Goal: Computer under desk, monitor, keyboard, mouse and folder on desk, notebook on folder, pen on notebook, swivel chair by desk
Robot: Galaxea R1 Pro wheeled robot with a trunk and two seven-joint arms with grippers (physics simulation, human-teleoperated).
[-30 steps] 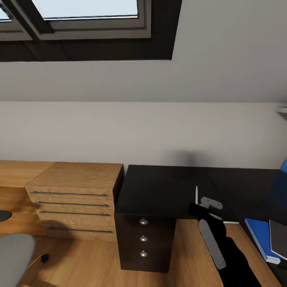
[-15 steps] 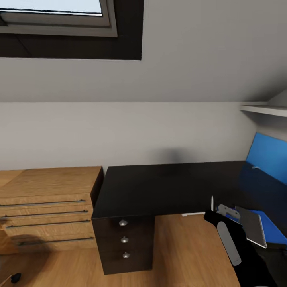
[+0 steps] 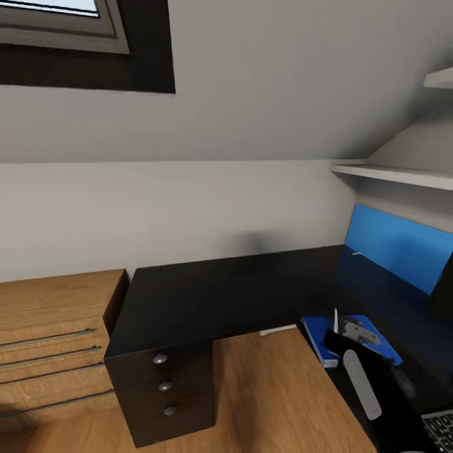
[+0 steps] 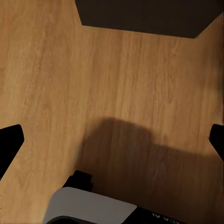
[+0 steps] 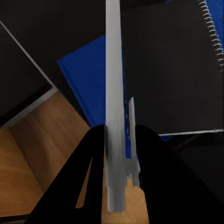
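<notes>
Two right fingers pinch the pen, its long axis level above the notebook; left spread empty

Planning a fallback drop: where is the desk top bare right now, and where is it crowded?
Bare: the desk wing from the drawer-unit end along the wall to the corner. Crowded: the right wing, where the folder with the notebook on it lies under the right fingers gripping the pen, with the keyboard nearer.
</notes>
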